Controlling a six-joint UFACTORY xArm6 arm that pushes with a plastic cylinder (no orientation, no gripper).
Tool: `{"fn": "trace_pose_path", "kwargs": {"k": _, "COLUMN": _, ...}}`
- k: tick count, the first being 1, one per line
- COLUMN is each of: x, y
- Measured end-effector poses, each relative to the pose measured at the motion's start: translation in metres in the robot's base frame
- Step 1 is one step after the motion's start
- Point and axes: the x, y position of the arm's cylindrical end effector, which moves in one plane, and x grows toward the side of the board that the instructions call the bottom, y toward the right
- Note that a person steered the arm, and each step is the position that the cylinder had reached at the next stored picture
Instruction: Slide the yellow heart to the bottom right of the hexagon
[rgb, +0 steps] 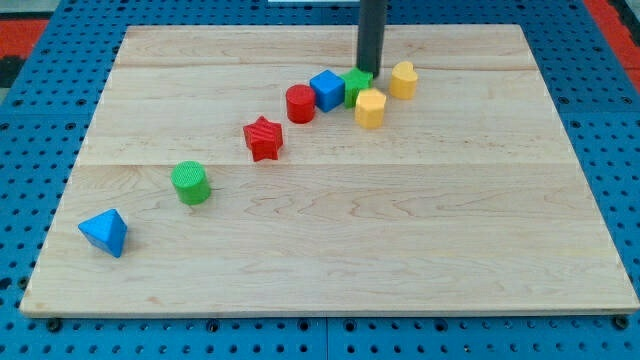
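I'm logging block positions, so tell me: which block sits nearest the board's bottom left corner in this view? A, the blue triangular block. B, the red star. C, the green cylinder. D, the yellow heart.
A: the blue triangular block lies lowest and farthest toward the view's left, beyond the green cylinder.

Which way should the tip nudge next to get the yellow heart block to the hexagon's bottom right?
Probably circle my tip rightward around the yellow heart block, then push it down: it sits up-right of the yellow hexagon block.
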Motion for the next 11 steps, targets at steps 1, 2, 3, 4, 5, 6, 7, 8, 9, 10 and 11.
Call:
{"fn": "trace_pose_path", "kwargs": {"k": 1, "x": 0.008, "y": 0.022}}
{"fn": "trace_pose_path", "kwargs": {"k": 2, "x": -0.022, "y": -0.035}}
{"fn": "trace_pose_path", "kwargs": {"k": 3, "x": -0.060, "y": 0.011}}
{"fn": "trace_pose_path", "kwargs": {"k": 4, "x": -0.010, "y": 0.087}}
{"fn": "trace_pose_path", "kwargs": {"k": 5, "x": 0.044, "y": 0.100}}
{"fn": "trace_pose_path", "kwargs": {"k": 6, "x": -0.005, "y": 0.110}}
{"fn": "trace_pose_path", "kwargs": {"k": 7, "x": 0.048, "y": 0.053}}
{"fn": "trace_pose_path", "kwargs": {"k": 8, "x": 0.106, "y": 0.073}}
{"fn": "trace_pose_path", "kwargs": {"k": 9, "x": 0.069, "y": 0.052}}
{"fn": "trace_pose_path", "kwargs": {"k": 10, "x": 0.040, "y": 0.041}}
{"fn": "trace_pose_path", "kwargs": {"k": 11, "x": 0.080, "y": -0.010}}
